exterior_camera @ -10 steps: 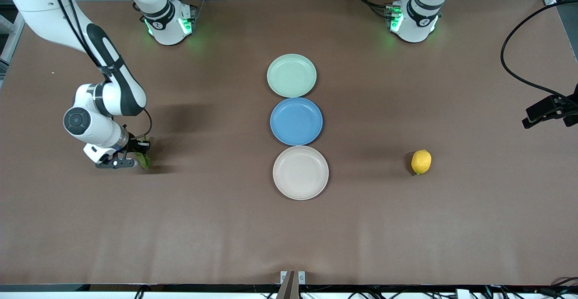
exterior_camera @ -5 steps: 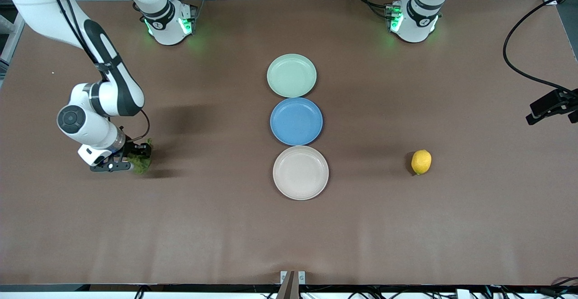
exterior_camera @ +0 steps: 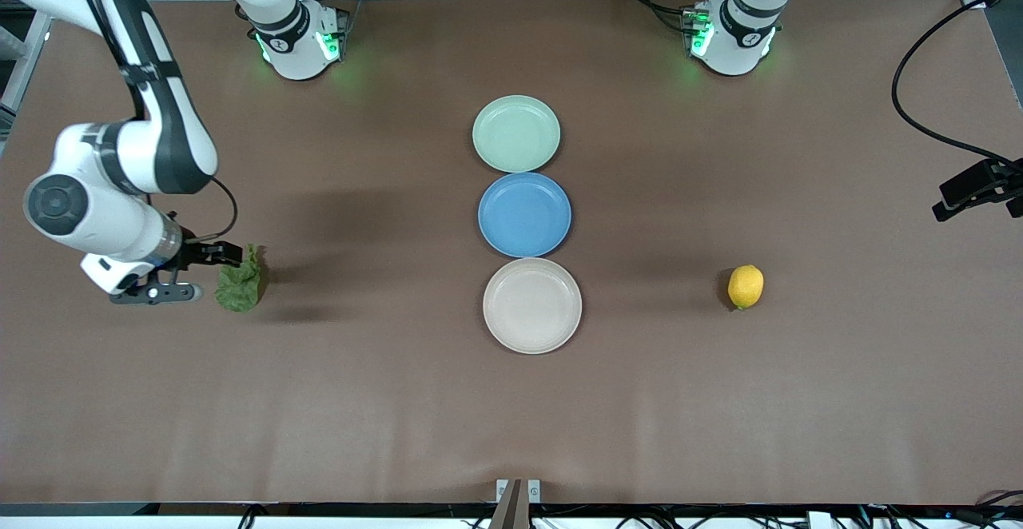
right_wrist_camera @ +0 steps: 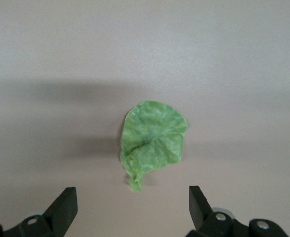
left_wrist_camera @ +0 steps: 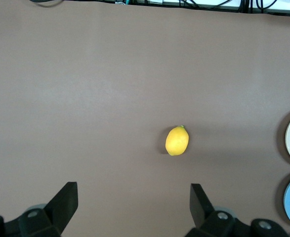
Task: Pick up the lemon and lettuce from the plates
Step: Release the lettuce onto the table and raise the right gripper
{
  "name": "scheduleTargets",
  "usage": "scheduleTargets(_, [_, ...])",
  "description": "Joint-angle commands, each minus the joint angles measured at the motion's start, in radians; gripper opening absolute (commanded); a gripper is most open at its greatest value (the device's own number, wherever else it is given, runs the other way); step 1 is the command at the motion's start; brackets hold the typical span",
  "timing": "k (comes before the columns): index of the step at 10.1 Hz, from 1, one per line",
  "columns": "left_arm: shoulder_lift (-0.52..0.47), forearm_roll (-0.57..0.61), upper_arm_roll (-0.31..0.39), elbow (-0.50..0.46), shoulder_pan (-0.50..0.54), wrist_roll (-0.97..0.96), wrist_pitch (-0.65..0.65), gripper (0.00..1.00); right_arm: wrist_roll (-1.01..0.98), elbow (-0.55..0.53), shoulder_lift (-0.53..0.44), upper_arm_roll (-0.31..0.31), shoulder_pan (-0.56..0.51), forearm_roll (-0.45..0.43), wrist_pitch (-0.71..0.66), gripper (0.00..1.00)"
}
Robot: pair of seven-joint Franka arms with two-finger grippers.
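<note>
Right gripper: jaws spread, holding nothing, well above the lettuce.
Lettuce: flat on the worktop, toward the right arm's end.
Plates: mint plate, blue plate, cream plate, in a row mid-worktop.
Lemon: on the worktop, toward the left arm's end.
Left gripper: jaws spread, empty, high over the worktop.

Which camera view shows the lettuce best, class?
The right wrist view: the lettuce fills its middle, creases visible, lying on the table. The front view shows it small beside the right gripper. The left wrist view misses it.
</note>
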Motion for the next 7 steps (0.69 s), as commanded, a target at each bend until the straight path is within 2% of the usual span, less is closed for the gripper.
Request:
scheduleTargets(1, [-0.022,-0.021,0.001,-0.004,0.004,0.013,-0.010,1.00,-0.016,0.044,-0.066,0.011,-0.011,0.022,-0.089,1.00])
scheduleTargets(4, [-0.013,-0.021,0.000,-0.001,0.003,0.007,-0.010,1.00,-0.013,0.062,-0.170,0.011,-0.004,0.022,-0.161,1.00])
scheduleTargets(7, [-0.007,-0.018,0.000,-0.001,0.000,0.000,-0.009,1.00,-0.012,0.271,-0.178,0.005,0.021,0.022,-0.446,1.00])
